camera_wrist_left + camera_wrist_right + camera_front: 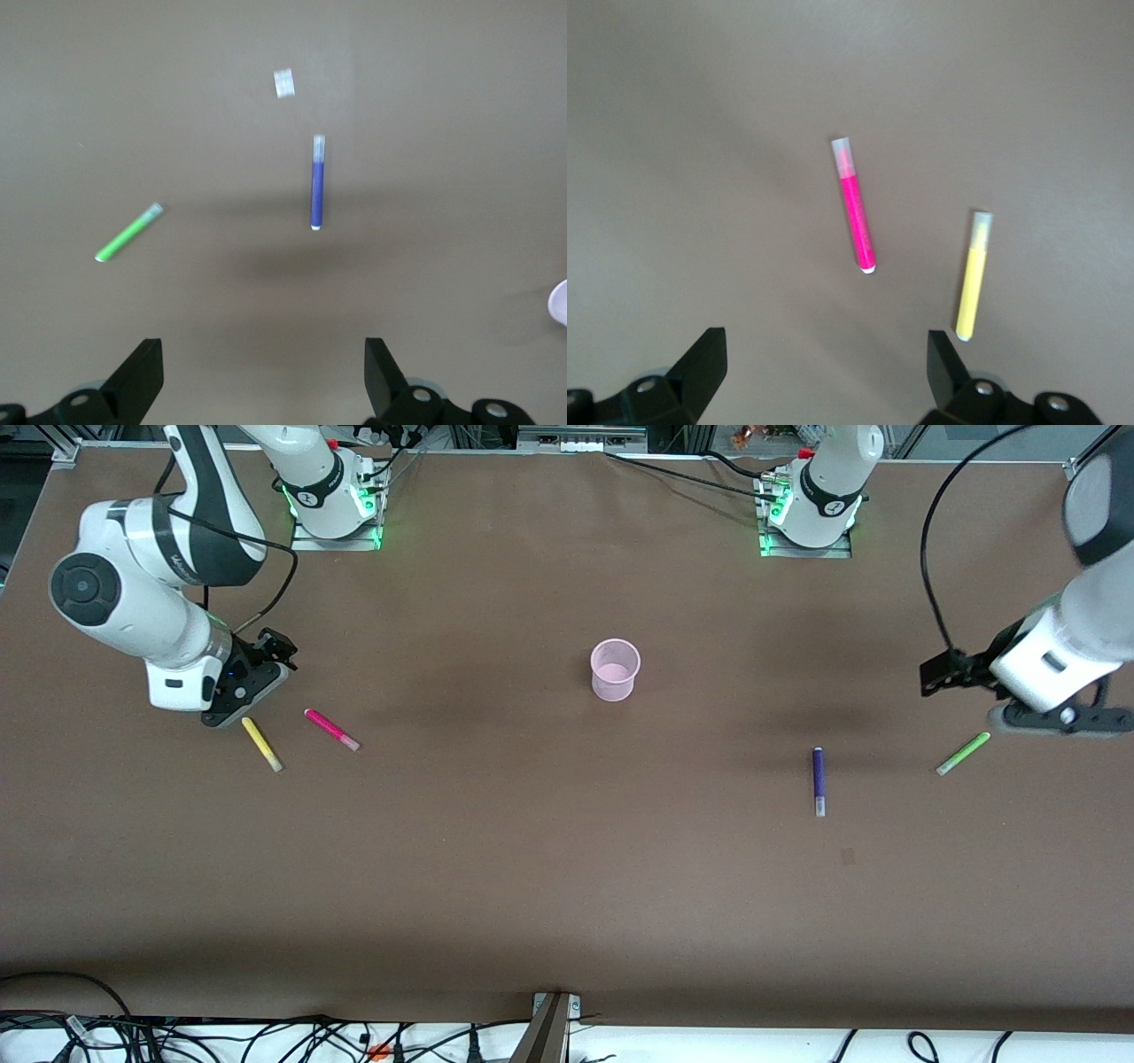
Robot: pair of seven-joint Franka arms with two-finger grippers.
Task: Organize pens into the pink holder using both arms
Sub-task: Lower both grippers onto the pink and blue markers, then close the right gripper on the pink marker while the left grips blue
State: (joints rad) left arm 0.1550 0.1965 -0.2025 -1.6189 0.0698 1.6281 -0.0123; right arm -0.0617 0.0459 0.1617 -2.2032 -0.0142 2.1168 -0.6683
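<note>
The pink holder (615,670) stands upright mid-table and looks empty. The yellow pen (262,744) and magenta-pink pen (332,729) lie side by side toward the right arm's end. My right gripper (232,701) hovers open and empty over the table beside the yellow pen's upper end; both pens show in the right wrist view, magenta-pink (855,205) and yellow (973,276). The purple pen (819,780) and light green pen (963,753) lie toward the left arm's end. My left gripper (1059,719) hovers open and empty beside the green pen (129,233), with the purple pen (317,182) also in its view.
A small pale patch (848,856) marks the brown table nearer the front camera than the purple pen. The holder's rim (560,303) peeks in at the edge of the left wrist view. Cables hang along the table's front edge (567,1014).
</note>
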